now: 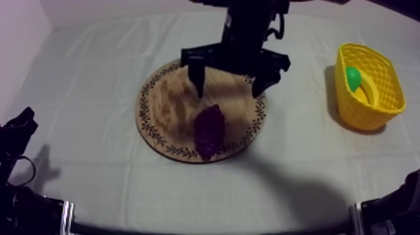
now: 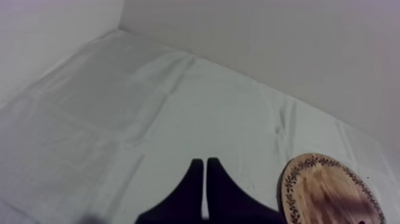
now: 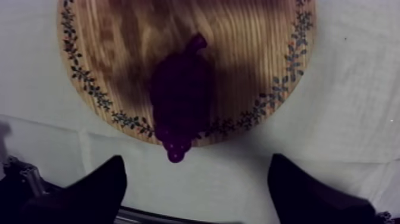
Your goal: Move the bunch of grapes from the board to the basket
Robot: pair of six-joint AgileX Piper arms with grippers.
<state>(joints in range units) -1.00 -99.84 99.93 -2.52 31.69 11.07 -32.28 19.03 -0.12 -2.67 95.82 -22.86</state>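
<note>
The dark purple bunch of grapes [image 1: 209, 130] lies on the front part of the round wooden board [image 1: 169, 103], its tip reaching the patterned rim. My right gripper [image 1: 229, 92] hangs above the board just behind the grapes, open, with nothing between its fingers. In the right wrist view the grapes [image 3: 178, 95] lie on the board [image 3: 250, 53], and the right gripper [image 3: 196, 158] straddles the bunch's tip from above with its fingers wide apart. My left gripper [image 1: 20, 123] rests at the table's left edge; its fingers lie together, shut [image 2: 204, 162].
The yellow basket [image 1: 381, 69] stands at the right side of the table, holding a green pear [image 1: 354, 77] and a banana [image 1: 365, 92]. The board's rim [image 2: 324, 190] lies to the right of my left gripper. Grey-white cloth [image 1: 94, 81] covers the table.
</note>
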